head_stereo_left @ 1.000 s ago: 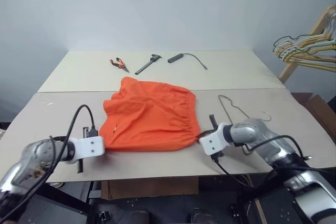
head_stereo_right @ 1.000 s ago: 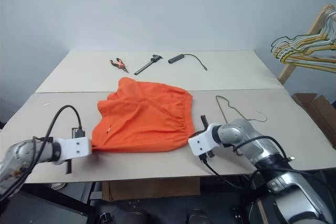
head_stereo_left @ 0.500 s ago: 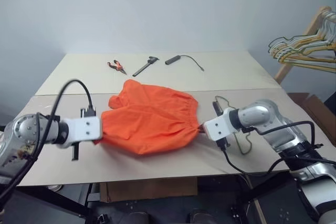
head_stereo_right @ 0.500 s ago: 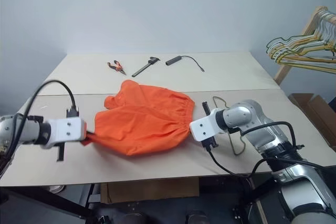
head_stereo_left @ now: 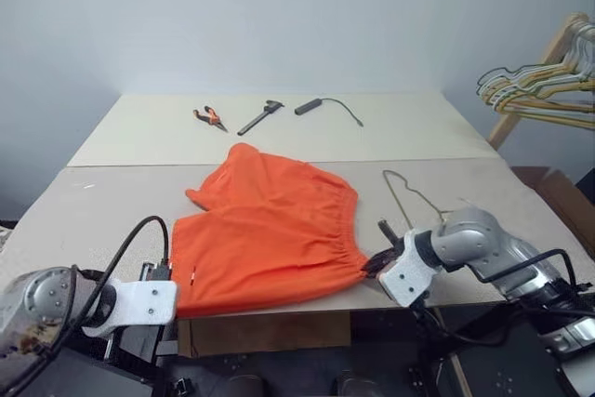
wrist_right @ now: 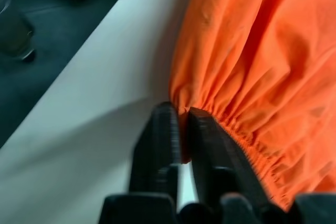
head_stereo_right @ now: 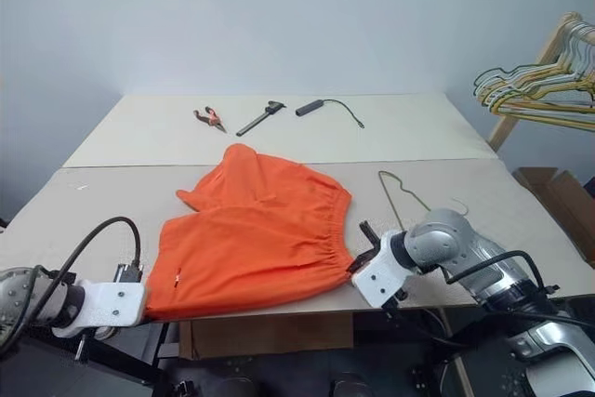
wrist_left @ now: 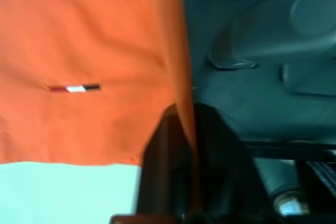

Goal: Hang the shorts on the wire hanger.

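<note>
The shorts lie flat at the table's near edge; left gripper and right gripper each pinch a corner, keeping the cloth spread; the wire hanger lies beside the waistband.

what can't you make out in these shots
- Wire hanger: in the head views its near part is hidden behind the right gripper and arm.
- Left gripper: in the head views its jaws are hidden by its white mount; whether they truly pinch the shorts is blurred in the left wrist view.
</note>
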Controlling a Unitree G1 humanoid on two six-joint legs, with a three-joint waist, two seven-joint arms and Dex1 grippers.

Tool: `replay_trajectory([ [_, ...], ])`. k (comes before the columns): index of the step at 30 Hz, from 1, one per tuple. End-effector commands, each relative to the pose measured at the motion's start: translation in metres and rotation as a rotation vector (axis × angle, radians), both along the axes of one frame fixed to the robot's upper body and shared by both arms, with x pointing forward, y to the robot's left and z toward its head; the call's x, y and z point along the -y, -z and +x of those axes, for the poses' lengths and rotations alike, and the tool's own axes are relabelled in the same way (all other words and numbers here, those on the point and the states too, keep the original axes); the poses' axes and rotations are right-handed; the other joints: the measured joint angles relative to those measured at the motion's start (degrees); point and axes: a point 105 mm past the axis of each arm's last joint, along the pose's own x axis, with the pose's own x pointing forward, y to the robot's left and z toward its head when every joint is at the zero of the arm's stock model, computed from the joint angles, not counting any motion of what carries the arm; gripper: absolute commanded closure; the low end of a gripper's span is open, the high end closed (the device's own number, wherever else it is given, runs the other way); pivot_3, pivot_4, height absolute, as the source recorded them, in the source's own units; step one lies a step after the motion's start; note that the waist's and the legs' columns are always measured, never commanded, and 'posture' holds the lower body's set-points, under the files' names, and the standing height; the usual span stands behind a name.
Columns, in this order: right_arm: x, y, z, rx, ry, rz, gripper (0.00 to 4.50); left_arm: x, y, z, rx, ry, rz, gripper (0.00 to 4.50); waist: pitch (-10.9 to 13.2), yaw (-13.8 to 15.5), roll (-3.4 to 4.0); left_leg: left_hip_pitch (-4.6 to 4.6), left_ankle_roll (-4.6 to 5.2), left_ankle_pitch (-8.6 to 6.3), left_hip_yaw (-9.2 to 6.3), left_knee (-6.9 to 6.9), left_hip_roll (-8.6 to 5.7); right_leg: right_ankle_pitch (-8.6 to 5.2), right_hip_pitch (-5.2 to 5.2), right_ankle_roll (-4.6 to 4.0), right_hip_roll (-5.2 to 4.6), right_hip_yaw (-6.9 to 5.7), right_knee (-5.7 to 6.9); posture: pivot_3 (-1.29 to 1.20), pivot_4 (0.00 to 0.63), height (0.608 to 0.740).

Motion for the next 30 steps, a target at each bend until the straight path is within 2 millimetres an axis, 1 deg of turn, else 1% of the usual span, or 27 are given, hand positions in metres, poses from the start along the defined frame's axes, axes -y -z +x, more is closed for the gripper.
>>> replay_trajectory([
  [1, 0.001, -0.013, -0.006, -0.015, -0.028, 0.007, 2.67, -0.005, -0.014, 0.0, 0.012, 0.014, 0.041, 2.94, 0.02, -0.1, -0.02, 0.0, 0.0, 0.0, -0.01, -0.01, 0.0, 0.0, 0.0, 0.0, 0.0, 0.0, 0.0, 0.11, 0.0, 0.74],
  [3, 0.007, -0.016, -0.008, -0.031, -0.025, -0.006, 2.05, -0.008, -0.019, -0.002, 0.006, 0.014, 0.038, 2.38, 0.03, -0.19, -0.02, 0.04, 0.01, 0.0, -0.02, -0.03, 0.03, 0.02, 0.01, 0.01, 0.03, 0.0, 0.02, 0.11, 0.0, 0.74],
  [4, 0.01, -0.017, -0.009, -0.041, -0.016, -0.008, 1.63, -0.009, -0.024, -0.002, 0.007, 0.013, 0.03, 2.0, 0.04, -0.16, 0.0, 0.1, 0.01, 0.0, -0.02, -0.04, 0.06, 0.0, 0.05, -0.02, 0.04, -0.01, 0.03, 0.11, 0.0, 0.74],
  [7, 0.016, -0.03, -0.005, -0.068, 0.064, 0.056, 0.66, -0.01, -0.038, -0.001, 0.03, 0.0, -0.03, 1.11, 0.1, -0.12, -0.04, 0.46, 0.01, -0.01, -0.02, -0.08, 0.08, -0.15, 0.38, -0.23, 0.02, -0.03, 0.02, 0.11, 0.0, 0.74],
  [9, 0.017, -0.044, 0.012, -0.062, 0.232, 0.176, 0.01, -0.004, -0.051, 0.006, 0.081, -0.013, -0.125, 0.43, 0.1, -0.1, -0.05, 0.51, 0.01, -0.01, 0.0, -0.07, 0.23, -0.16, 0.41, -0.23, 0.02, -0.04, 0.02, 0.11, 0.0, 0.74],
  [10, 0.021, -0.05, 0.024, -0.073, 0.353, 0.233, 0.0, 0.0, -0.057, 0.011, 0.115, -0.016, -0.164, 0.1, 0.1, -0.07, -0.05, 0.53, 0.01, -0.01, 0.02, -0.07, 0.27, -0.2, 0.42, -0.17, 0.02, -0.04, 0.02, 0.11, 0.0, 0.74],
  [13, 0.041, -0.062, 0.051, -0.117, 0.676, 0.384, 0.0, 0.017, -0.068, 0.027, 0.22, -0.006, -0.271, 0.04, 0.08, 0.18, -0.09, 0.52, 0.0, -0.01, 0.01, -0.06, 0.3, -0.13, 0.41, -0.26, 0.05, -0.06, 0.05, 0.11, 0.0, 0.74],
  [15, 0.052, -0.064, 0.065, -0.125, 0.848, 0.472, 0.0, 0.029, -0.072, 0.038, 0.282, -0.002, -0.337, 0.04, 0.09, 0.26, -0.08, 0.47, -0.02, -0.02, 0.01, -0.07, 0.25, -0.11, 0.39, -0.23, 0.04, -0.07, 0.03, 0.1, 0.0, 0.74],
  [17, 0.062, -0.064, 0.079, -0.136, 1.012, 0.566, 0.0, 0.041, -0.077, 0.047, 0.331, -0.002, -0.41, 0.04, 0.08, 0.25, -0.08, 0.43, -0.04, -0.04, -0.01, -0.09, 0.12, 0.1, 0.38, 0.13, 0.08, -0.06, 0.01, 0.09, 0.0, 0.74],
  [18, 0.067, -0.064, 0.089, -0.154, 1.127, 0.64, 0.0, 0.046, -0.077, 0.052, 0.354, 0.001, -0.42, 0.04, 0.08, 0.21, -0.08, 0.41, -0.04, -0.04, -0.02, -0.1, 0.1, 0.11, 0.36, 0.14, 0.08, -0.05, 0.01, 0.08, 0.0, 0.74],
  [19, 0.074, -0.061, 0.099, -0.162, 1.25, 0.701, 0.0, 0.049, -0.076, 0.056, 0.368, 0.006, -0.423, 0.04, 0.08, 0.05, -0.09, 0.38, -0.04, -0.04, -0.03, -0.1, 0.1, 0.11, 0.35, 0.14, 0.09, -0.05, 0.02, 0.08, 0.0, 0.74],
  [21, 0.08, -0.051, 0.109, -0.217, 1.413, 0.778, 0.0, 0.056, -0.074, 0.063, 0.373, 0.014, -0.431, 0.04, 0.08, -0.34, -0.08, 0.42, -0.05, -0.03, -0.02, -0.1, 0.12, 0.18, 0.35, 0.12, 0.16, 0.04, 0.04, 0.07, 0.0, 0.74],
  [24, 0.084, -0.038, 0.115, -0.248, 1.548, 0.786, 0.0, 0.062, -0.074, 0.066, 0.369, 0.036, -0.452, 0.04, 0.09, -0.68, -0.05, 0.41, -0.05, -0.03, -0.05, -0.15, 0.1, 0.18, 0.34, 0.13, 0.17, 0.04, 0.03, 0.06, 0.0, 0.74],
  [25, 0.085, -0.03, 0.116, -0.249, 1.584, 0.759, 0.0, 0.064, -0.076, 0.067, 0.372, 0.042, -0.468, 0.04, 0.1, -0.79, -0.04, 0.35, -0.05, -0.03, -0.06, -0.16, 0.08, 0.18, 0.3, 0.14, 0.16, 0.03, 0.02, 0.05, 0.0, 0.74],
  [27, 0.084, -0.015, 0.118, -0.292, 1.632, 0.733, 0.0, 0.069, -0.079, 0.073, 0.389, 0.043, -0.498, 0.04, 0.1, -0.93, -0.04, 0.29, -0.05, -0.04, -0.08, -0.17, 0.05, 0.17, 0.27, 0.15, 0.14, 0.02, 0.0, 0.06, 0.0, 0.74],
  [30, 0.083, -0.002, 0.119, -0.335, 1.664, 0.715, 0.0, 0.073, -0.081, 0.075, 0.383, 0.057, -0.528, 0.04, 0.11, -1.57, -0.03, 0.24, -0.05, -0.03, -0.12, -0.15, 0.0, 0.2, 0.28, 0.22, 0.11, 0.01, -0.04, 0.06, 0.0, 0.74],
])
